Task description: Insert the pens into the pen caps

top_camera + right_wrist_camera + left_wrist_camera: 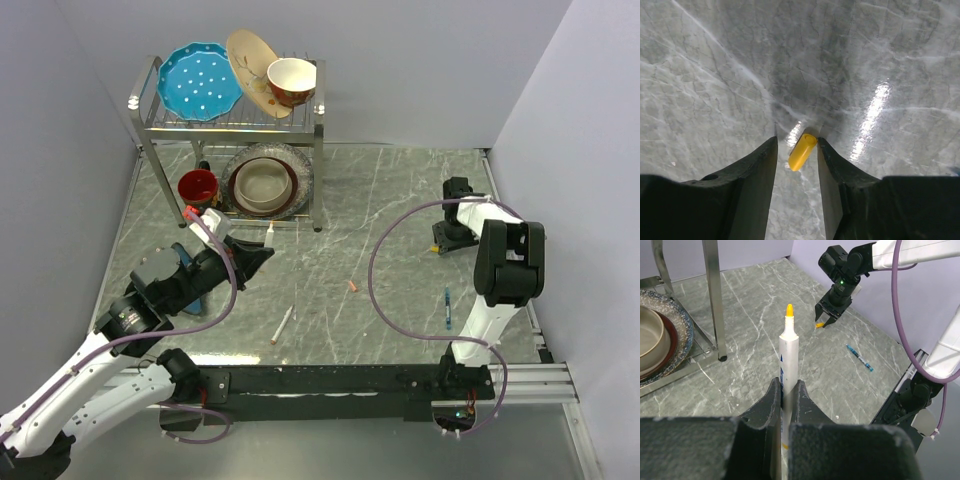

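Grip on the left side was firm: the left fingers (pixel 771 402) were closed on the white-barrelled plastic stick pen with the orange-yellow tip (pixel 788 352). They held it by the lower barrel, so the tip pointed out over the grey marble-patterned table (pixel 755 305). The right fingers (pixel 757 165) stood about half open, low over the table, with the small stubby yellow plastic cap (pixel 802 151) between them. A gap showed on one side of it, so I judged it was not yet clamped. Such a cap is probably very light, hard and smooth, so it may roll or flip when pressed. Taking it across its middle, with the open end left free, seemed safest. The pen looked stiff enough to push in. A dark blue pen (pixel 447 308), a second white pen (pixel 283 325) and an orange cap (pixel 352 286) lay loose on the table.
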